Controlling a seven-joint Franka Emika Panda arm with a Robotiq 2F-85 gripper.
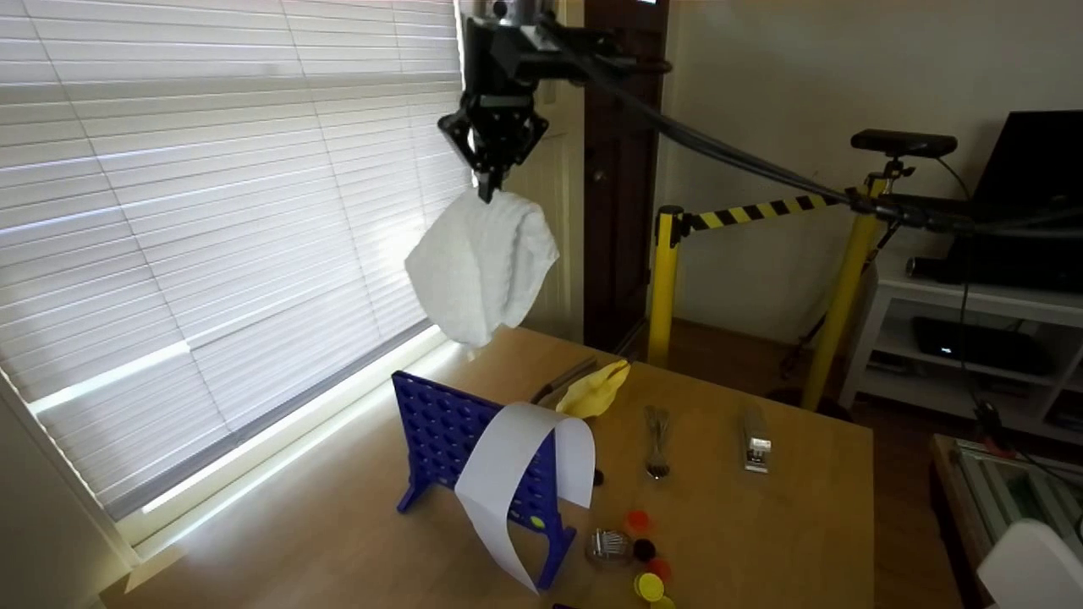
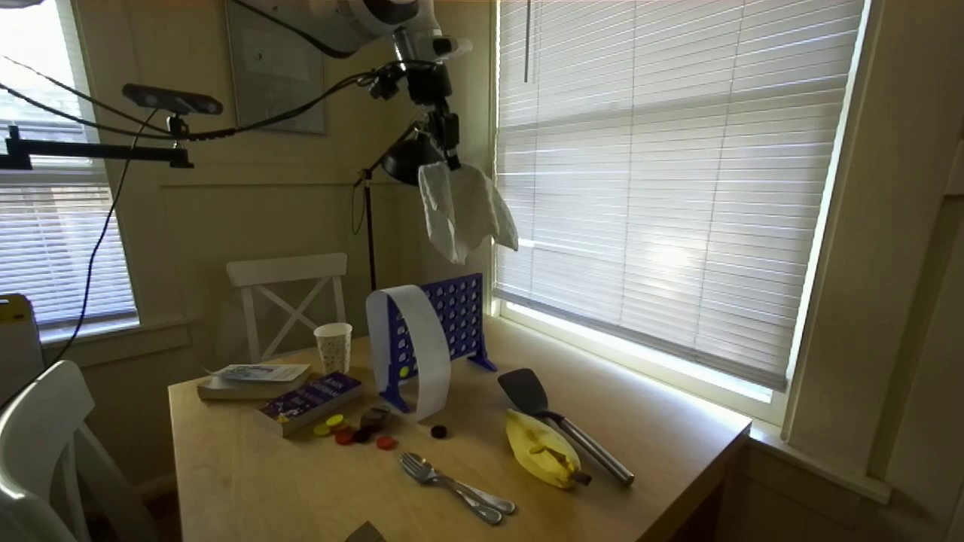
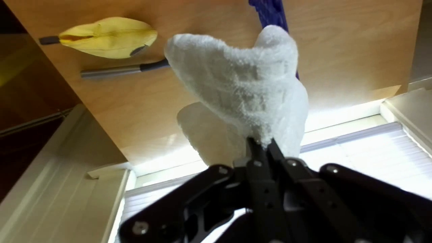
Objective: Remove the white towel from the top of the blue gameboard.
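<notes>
Currently, the gripper (image 1: pixel 488 193) is pinching the white towel (image 1: pixel 482 266) at its top; in the wrist view the fingers (image 3: pixel 276 151) are pressing cloth between their tips. Towel is hanging in loose folds higher than the blue gameboard (image 2: pixel 456 315), a visible gap separating the two in both exterior views. Board is standing upright on the table (image 2: pixel 248 467), with a curved white band (image 2: pixel 429 346) arching over one end. Spatula (image 2: pixel 523 390) and yellow item (image 2: pixel 542 452) are lying side by side; colored discs (image 2: pixel 386 443) are lying near the board.
</notes>
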